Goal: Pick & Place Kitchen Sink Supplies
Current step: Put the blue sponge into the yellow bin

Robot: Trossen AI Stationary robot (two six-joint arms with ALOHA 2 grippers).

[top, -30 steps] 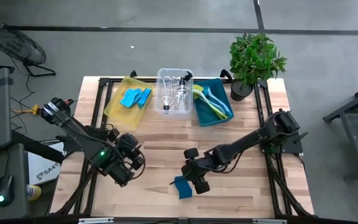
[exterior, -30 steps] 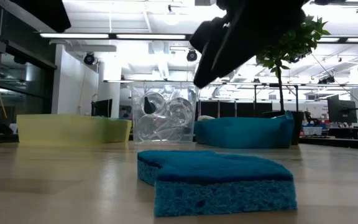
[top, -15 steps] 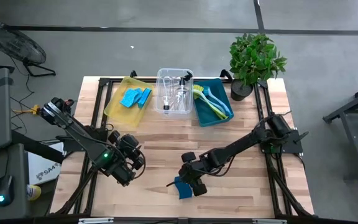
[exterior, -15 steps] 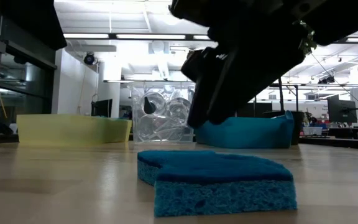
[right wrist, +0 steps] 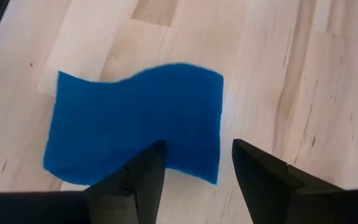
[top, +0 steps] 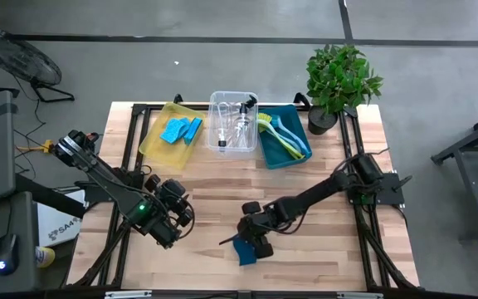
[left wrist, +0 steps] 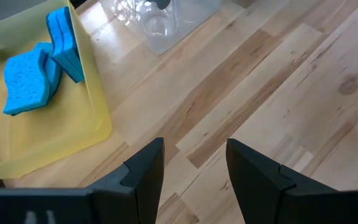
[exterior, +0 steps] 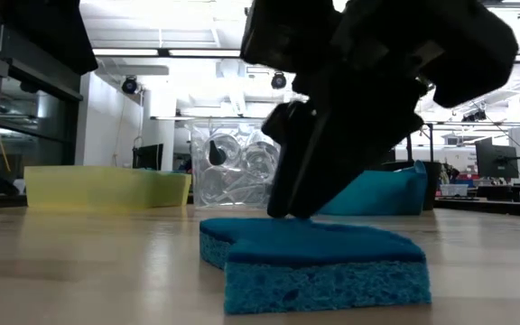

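The right gripper hangs low over a blue sponge lying flat on the near middle of the wooden table, its two dark fingers parted and nothing between them. In the low view one fingertip looks to touch the sponge's top, though actual contact is hard to judge. The sponge is a wavy-edged slab, smooth on top and porous on its sides. The left gripper waits over bare planks at the near left, fingers apart and empty.

Along the far edge stand three bins: a yellow bin holding more blue sponges, a clear bin with bottles that are hard to make out, and a teal bin with long-handled brushes. A potted plant stands at the far right corner.
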